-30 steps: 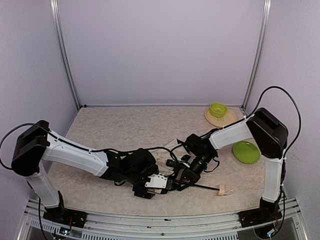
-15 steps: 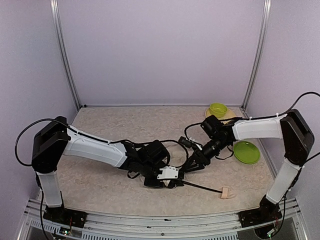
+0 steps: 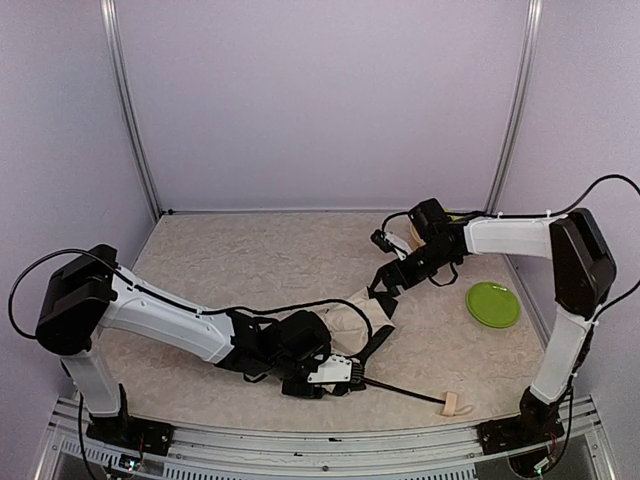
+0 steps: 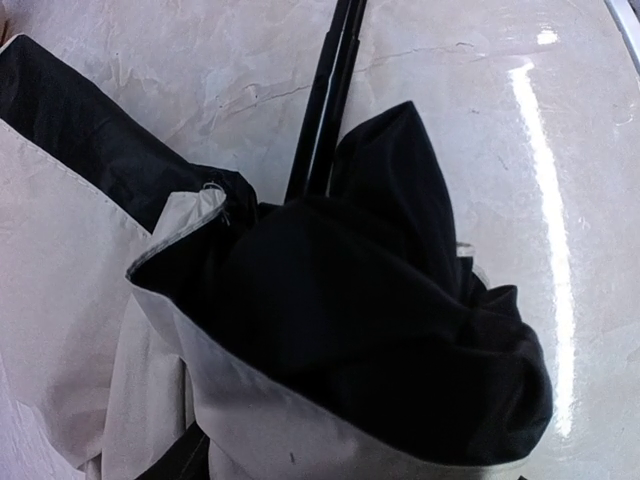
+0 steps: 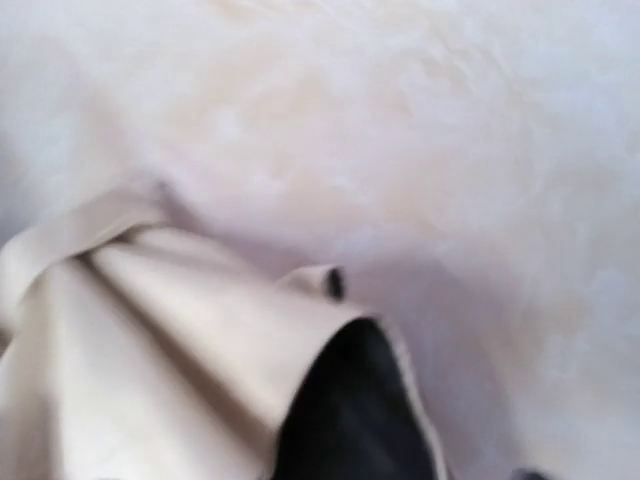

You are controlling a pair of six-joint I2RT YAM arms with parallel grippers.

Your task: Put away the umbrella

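Pinching cream fabric of umbrella (image 3: 352, 312) with right tool (image 3: 384, 290), middle of bench (image 3: 240, 260). Left tool (image 3: 332, 372) at shaft near front edge; spread or pressed together, cannot tell.

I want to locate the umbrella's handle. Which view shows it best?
Top external: the beige handle lies whole at the shaft's near end. The left wrist view shows only shaft and canopy fabric; the right wrist view, blurred fabric alone.

Green plate (image 3: 493, 304) on marbled table (image 3: 250, 260)
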